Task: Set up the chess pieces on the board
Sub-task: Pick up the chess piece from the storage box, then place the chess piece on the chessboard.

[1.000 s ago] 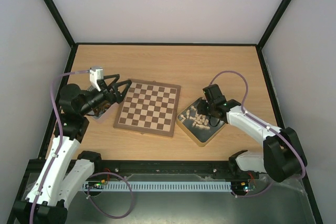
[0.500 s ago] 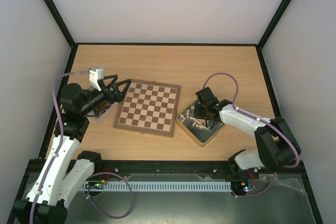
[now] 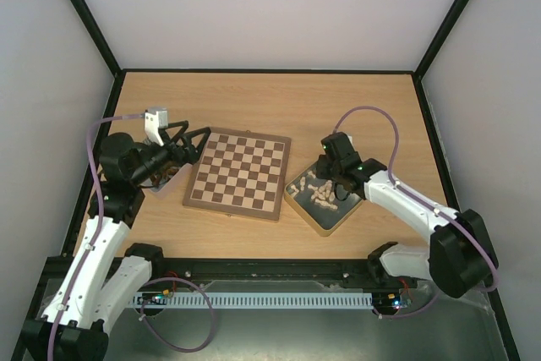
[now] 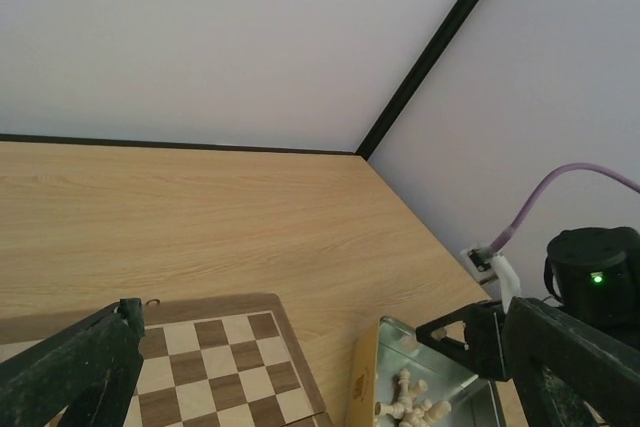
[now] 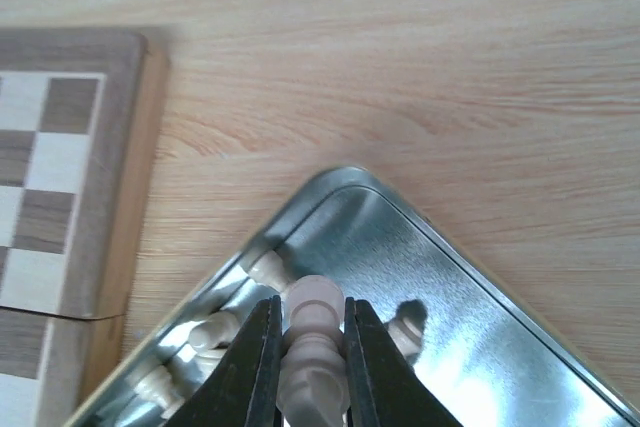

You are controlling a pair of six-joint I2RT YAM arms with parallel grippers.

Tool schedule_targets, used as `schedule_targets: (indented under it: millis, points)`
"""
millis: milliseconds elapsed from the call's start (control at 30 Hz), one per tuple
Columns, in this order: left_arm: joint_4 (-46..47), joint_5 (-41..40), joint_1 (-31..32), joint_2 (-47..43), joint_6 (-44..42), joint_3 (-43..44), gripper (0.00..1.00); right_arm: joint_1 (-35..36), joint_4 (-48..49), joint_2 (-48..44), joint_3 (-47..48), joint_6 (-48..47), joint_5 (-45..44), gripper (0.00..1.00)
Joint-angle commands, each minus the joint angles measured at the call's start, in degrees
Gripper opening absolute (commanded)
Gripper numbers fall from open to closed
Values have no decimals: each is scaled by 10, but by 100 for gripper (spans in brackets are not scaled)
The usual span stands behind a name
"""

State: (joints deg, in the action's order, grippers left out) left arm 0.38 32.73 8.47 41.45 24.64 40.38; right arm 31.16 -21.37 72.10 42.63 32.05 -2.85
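Only right wrist shows pale piece (image 5: pixel 314 337) gripped

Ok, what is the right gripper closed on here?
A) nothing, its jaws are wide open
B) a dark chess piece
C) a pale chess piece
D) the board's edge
C: in the right wrist view the right gripper pinches a pale chess piece above the tin.
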Motion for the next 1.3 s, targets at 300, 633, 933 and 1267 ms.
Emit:
schedule_targets:
  millis: [300,633,933,1267]
  points:
    - [-29,-43,3,-8,2,-2,100,88,17,-2,65,2,117,2]
    - [-77,-111,3,-35,-1,8,100,261,12,170,178,9,32,2]
    - [-115,-134,3,-47,-9,9,100,340,-45,310,279,4,-31,6]
    - [-174,-127,3,-47,-21,21,100,341,-36,305,294,48,-28,38]
